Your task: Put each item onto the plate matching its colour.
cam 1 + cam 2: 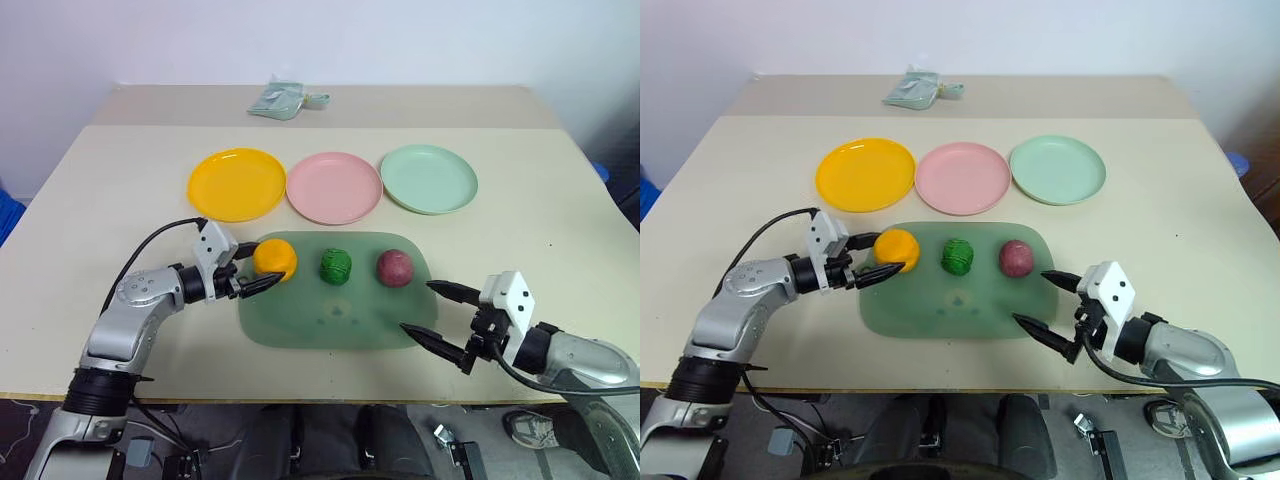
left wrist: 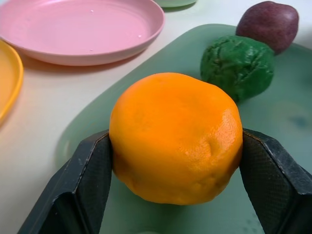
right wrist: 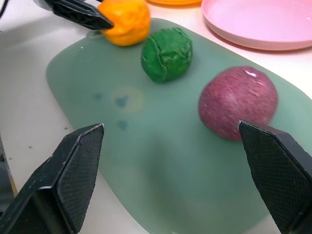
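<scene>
Left gripper (image 1: pixel 257 277) clamped closed, right gripper (image 1: pixel 433 311) spread wide

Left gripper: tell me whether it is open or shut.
Shut on the orange ball. In the left wrist view both black fingers of the left gripper press its sides, on the green tray.

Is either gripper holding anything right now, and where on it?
The left gripper is shut on the orange ball, one finger on each side, still on the tray. The right gripper is open, holding nothing.

Orange ball (image 2: pixel 175 136): dimpled, slight gloss. Green ball (image 2: pixel 237 66): rough, matt. Maroon ball (image 3: pixel 238 102): smooth, semi-gloss. Pink plate (image 2: pixel 78 29): smooth plastic. Finger pads (image 3: pixel 80 168): black, textured, matt.
</scene>
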### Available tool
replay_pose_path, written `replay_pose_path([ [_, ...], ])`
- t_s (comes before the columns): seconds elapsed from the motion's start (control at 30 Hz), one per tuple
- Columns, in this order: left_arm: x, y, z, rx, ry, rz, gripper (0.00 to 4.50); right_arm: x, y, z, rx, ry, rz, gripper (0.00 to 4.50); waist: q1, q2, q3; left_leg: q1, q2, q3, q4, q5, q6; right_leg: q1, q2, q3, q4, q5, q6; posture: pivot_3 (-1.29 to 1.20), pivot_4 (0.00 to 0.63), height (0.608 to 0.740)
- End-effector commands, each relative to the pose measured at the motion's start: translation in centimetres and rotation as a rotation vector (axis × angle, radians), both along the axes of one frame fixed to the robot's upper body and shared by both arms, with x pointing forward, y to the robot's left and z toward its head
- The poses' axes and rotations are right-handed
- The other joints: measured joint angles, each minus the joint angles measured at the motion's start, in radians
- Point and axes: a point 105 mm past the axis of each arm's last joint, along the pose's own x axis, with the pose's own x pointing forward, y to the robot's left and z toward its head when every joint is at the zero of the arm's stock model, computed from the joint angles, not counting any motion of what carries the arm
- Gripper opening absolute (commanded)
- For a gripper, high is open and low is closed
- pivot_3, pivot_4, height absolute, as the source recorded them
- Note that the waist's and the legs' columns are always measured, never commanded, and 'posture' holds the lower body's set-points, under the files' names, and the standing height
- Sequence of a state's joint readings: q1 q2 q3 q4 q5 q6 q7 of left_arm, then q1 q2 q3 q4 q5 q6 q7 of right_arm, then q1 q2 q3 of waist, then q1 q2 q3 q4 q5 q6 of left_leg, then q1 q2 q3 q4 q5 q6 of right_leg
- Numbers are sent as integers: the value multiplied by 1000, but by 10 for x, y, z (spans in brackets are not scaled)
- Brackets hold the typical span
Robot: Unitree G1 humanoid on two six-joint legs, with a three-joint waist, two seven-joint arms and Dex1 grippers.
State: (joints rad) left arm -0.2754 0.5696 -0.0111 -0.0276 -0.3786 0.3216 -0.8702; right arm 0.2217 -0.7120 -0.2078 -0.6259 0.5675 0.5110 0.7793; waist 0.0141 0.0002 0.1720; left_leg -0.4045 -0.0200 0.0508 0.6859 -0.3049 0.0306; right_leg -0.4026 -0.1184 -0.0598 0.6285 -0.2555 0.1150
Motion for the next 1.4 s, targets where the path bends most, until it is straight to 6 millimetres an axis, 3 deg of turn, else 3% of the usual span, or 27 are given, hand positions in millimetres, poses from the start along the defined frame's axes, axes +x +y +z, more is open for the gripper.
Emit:
replay_pose_path([
  [0.03, 34, 29, 31, -40, -142, 268, 3213, 1, 11, 15, 25, -55, 35, 4500, 2, -1, 1, 0, 0, 0, 0, 0, 0, 0, 0, 0, 0, 0, 0, 0, 150, 740],
  [0.2, 87, 59, 50, -46, -186, 636, 3213, 11, 20, 21, 43, -76, 66, 4500, 5, -5, 0, -1, -1, -1, 2, 0, 0, 0, 1, -1, 1, 0, 0, 0, 150, 740],
  [0.4, 120, 57, 48, -16, -148, 730, 3213, 19, 30, 26, 48, -96, 96, 4500, 0, -6, 0, -2, -1, -1, 3, 0, 1, 0, 1, -2, 2, 0, 1, 0, 150, 740],
  [0.47, 124, 58, 49, -55, -129, 738, 4192, 25, 33, 31, 51, -115, 89, 4500, -1, -8, 1, -3, -1, -1, 3, 0, 1, 0, 1, -2, 2, 0, 1, 0, 150, 740],
  [0.5, 124, 60, 49, -66, -127, 742, 4471, 28, 34, 32, 59, -111, 78, 4500, -2, -8, 1, -3, -1, -1, 4, 0, 1, -1, 1, -2, 2, 0, 1, 0, 150, 740],
  [0.6, 121, 64, 53, -47, -161, 724, 4471, 35, 43, 36, 65, -120, 77, 4500, -2, -8, 1, -3, 0, -1, 5, 0, 1, -1, 2, -2, 2, 0, 1, 0, 150, 740],
  [0.73, 100, 70, 70, -48, -280, 649, 4471, 43, 67, 40, 39, -158, 107, 4500, -6, -8, 1, -4, 0, 0, 5, 0, 0, -2, 1, -2, 2, 0, 1, 0, 150, 740],
  [0.87, 58, 61, 78, -57, -344, 455, 4471, 58, 87, 33, -4, -175, 95, 4500, -5, -8, 1, -4, 0, 0, 5, 0, 0, -2, 1, -2, 2, 0, 1, 0, 150, 740],
  [1.03, -14, 26, 53, 9, -220, 74, 4471, 73, 103, 12, -88, -119, 85, 4500, -7, -8, 1, -4, 0, -1, 5, 0, 0, -2, 0, -2, 2, 0, 1, 0, 150, 740],
  [1.2, -55, 2, 26, 66, -98, -102, 4471, 81, 108, 1, -132, -72, 62, 4500, -3, -7, 1, -4, 0, -1, 6, 0, 0, -1, -1, -2, 1, 0, 1, 0, 150, 740],
  [1.3, -64, -6, 24, 48, -68, -132, 4500, 83, 110, -1, -153, -85, 62, 3613, -5, -7, 1, -4, 0, -2, 6, 0, 0, -2, 0, -2, 2, 0, 1, 0, 150, 740],
  [1.4, -66, -10, 24, 39, -66, -131, 4500, 82, 112, 5, -143, -117, 62, 2200, -5, -7, 1, -4, 0, -1, 6, 0, 0, -2, 0, -2, 2, 0, 1, 0, 150, 740],
])
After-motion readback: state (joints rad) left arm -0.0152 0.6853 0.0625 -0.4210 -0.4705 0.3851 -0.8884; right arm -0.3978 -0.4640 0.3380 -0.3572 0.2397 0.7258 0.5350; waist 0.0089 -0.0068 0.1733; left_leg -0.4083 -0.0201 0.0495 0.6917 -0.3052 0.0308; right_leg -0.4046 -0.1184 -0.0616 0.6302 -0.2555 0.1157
